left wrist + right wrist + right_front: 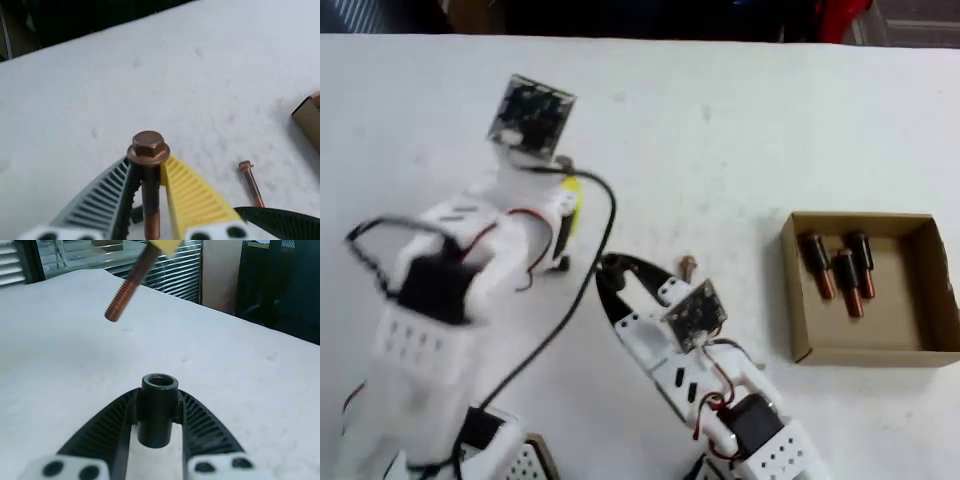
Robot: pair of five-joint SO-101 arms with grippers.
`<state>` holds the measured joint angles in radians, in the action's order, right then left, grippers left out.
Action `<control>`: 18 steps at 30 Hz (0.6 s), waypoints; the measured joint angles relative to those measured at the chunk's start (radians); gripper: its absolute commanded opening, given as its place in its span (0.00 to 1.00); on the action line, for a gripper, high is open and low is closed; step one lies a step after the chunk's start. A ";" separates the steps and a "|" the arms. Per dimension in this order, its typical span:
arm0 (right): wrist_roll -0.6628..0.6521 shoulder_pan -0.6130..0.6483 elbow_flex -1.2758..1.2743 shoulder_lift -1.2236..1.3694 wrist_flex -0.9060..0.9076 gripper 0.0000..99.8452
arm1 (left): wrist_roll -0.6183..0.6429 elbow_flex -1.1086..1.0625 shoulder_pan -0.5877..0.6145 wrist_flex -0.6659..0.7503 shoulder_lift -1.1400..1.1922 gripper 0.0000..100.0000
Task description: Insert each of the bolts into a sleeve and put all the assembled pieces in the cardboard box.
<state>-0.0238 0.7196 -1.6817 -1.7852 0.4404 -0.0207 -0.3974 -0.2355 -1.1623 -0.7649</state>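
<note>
- The left gripper (148,169) has its grey and yellow fingers clamped on a copper-coloured bolt (148,150). They grip the shank just under the hex head, which sits clear above the fingertips.
- The right gripper (158,399) has its black fingers closed around a black sleeve (156,426) – held upright, with its open bore facing up.
- In the right wrist view the held bolt hangs tilted above the table (740,130), its threaded end lowest, beyond the sleeve and not touching it.
- A loose bolt (687,266) lies flat on the table just beside the right gripper's tips.
- The cardboard box (798,300) sits at the table's right side, well apart from both grippers – three assembled pieces (845,272) lie side by side inside it.
</note>
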 measured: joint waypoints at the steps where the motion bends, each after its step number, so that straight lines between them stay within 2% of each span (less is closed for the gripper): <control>1: 0.017 0.000 0.000 0.000 0.000 0.02 | 0.000 0.000 0.000 0.008 -0.029 0.02; 6: 0.044 0.015 0.000 0.000 -0.097 0.02 | 0.006 0.000 0.000 0.057 -0.140 0.02; 10: 0.044 0.086 0.000 0.000 -0.184 0.02 | 0.095 0.000 -0.006 0.089 -0.192 0.02; 13: 0.034 0.138 0.000 0.000 -0.229 0.02 | 0.121 0.000 -0.051 0.092 -0.213 0.02; 18: -0.026 0.137 0.000 0.000 -0.241 0.02 | 0.130 0.000 -0.133 0.092 -0.247 0.02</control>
<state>-0.0499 0.8562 -1.6817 -1.7852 0.1995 0.1097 -0.3974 -0.3690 -1.0702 -1.0119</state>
